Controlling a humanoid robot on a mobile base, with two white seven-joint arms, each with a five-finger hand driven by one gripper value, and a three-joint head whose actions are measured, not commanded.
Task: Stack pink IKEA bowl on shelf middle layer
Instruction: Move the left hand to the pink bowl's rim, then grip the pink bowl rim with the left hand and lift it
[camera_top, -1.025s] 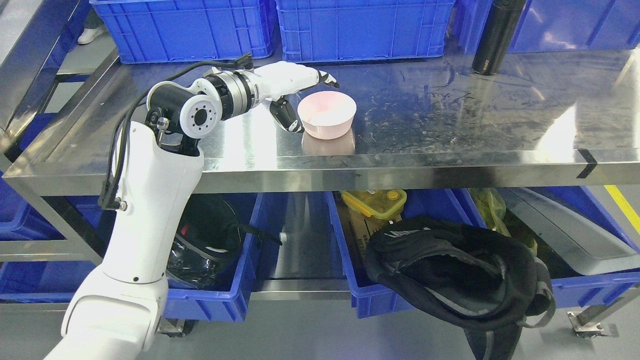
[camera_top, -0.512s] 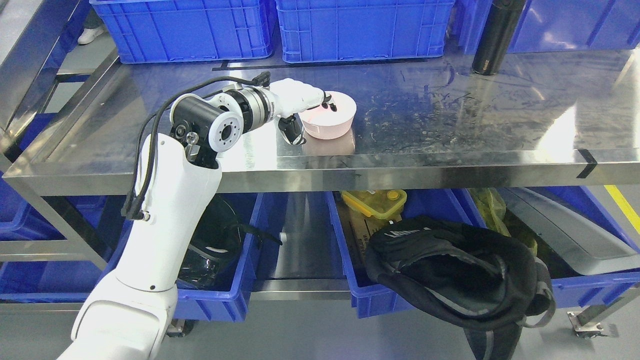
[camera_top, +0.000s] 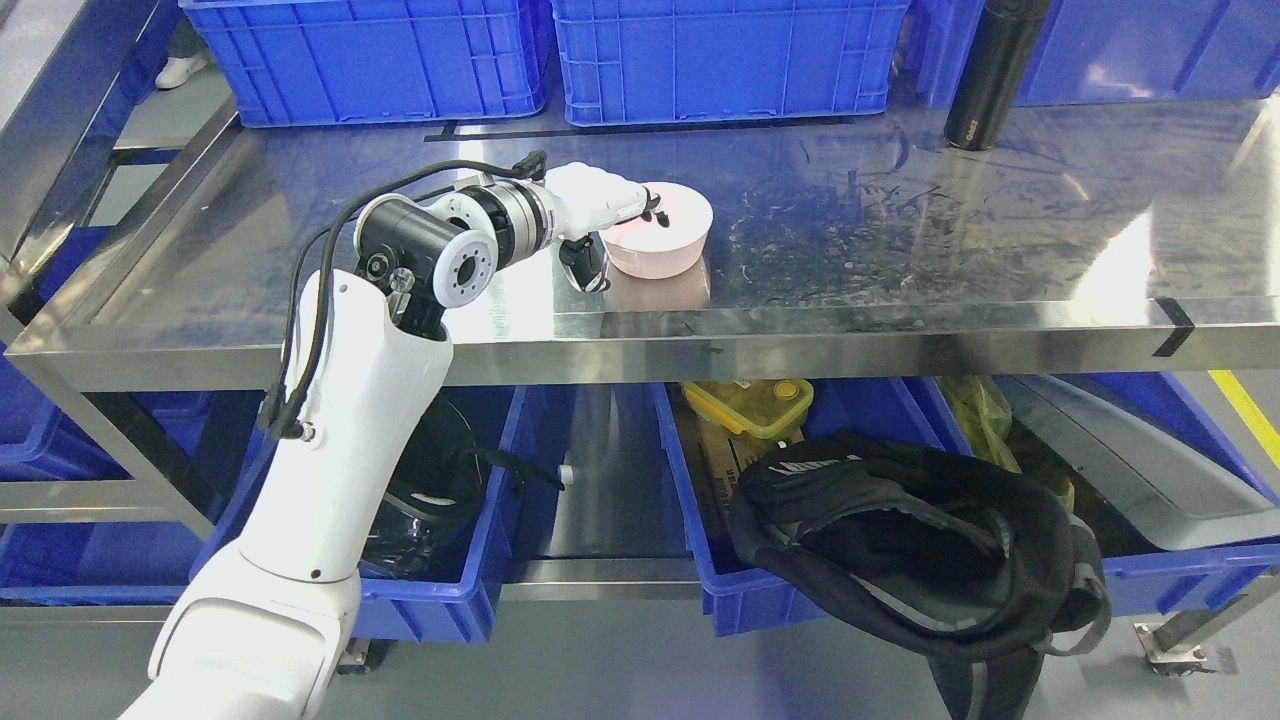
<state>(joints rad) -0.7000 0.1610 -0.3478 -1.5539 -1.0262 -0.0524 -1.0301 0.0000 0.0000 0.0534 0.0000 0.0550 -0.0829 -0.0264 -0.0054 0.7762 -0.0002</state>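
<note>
**Left hand, still open, straddles the pink bowl's near-left rim**

The pink bowl (camera_top: 660, 232) sits upright on the steel shelf (camera_top: 900, 230), toward its front edge and left of centre, its reflection glinting just below it on the metal. The left hand (camera_top: 604, 215) is right on it: dark fingertips (camera_top: 655, 213) dip over the rim into the bowl, and the thumb (camera_top: 588, 268) stands just outside the wall at the bowl's left side, so the rim is between them, not yet pinched. The bowl's base looks to be resting on the shelf. The white left arm (camera_top: 340, 420) rises from the lower left and bends at the wrist joint toward the bowl, a black cable (camera_top: 330, 240) looping over it.

Behind the bowl, blue crates (camera_top: 540, 55) line the back of the shelf, and a black flask (camera_top: 985, 75) stands upright, well apart to the right. On the level below, blue bins (camera_top: 700, 520) hold a yellow lidded container (camera_top: 755, 405), and a black backpack (camera_top: 920, 540) slumps in front of them. A dark helmet (camera_top: 425, 500) lies in the left bin, partly hidden by the arm.
</note>
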